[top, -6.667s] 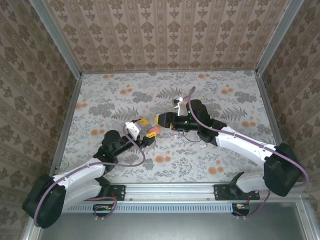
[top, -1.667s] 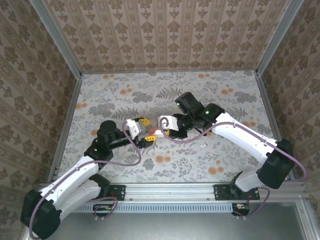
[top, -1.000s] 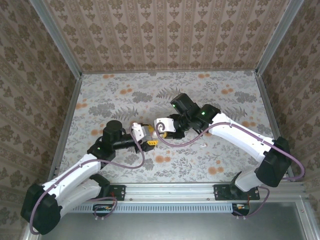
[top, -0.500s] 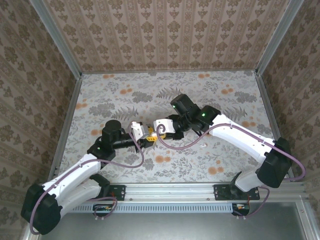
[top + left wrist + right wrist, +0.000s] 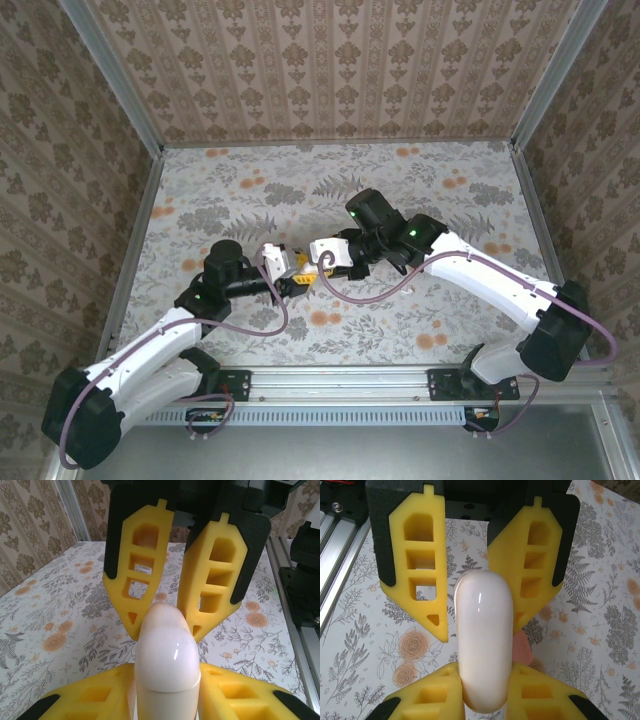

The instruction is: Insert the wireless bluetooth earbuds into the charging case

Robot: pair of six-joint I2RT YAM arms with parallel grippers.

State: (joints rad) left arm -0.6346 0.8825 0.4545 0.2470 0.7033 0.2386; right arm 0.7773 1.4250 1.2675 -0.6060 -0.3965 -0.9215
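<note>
Right gripper [image 5: 485, 674] clamped the case [image 5: 483, 625]; left gripper [image 5: 167, 680] straddled its tip, grip unclear. Handover step, probably; next the left needed to close on the case and the right to let go.

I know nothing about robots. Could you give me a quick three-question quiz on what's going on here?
1. True or false: the right gripper is shut on the white case.
2. The fingers of both arms are: A yellow, B green, C blue.
3. Fill in: the table is printed with ____.
Key: 1 true; 2 A; 3 flowers.
</note>
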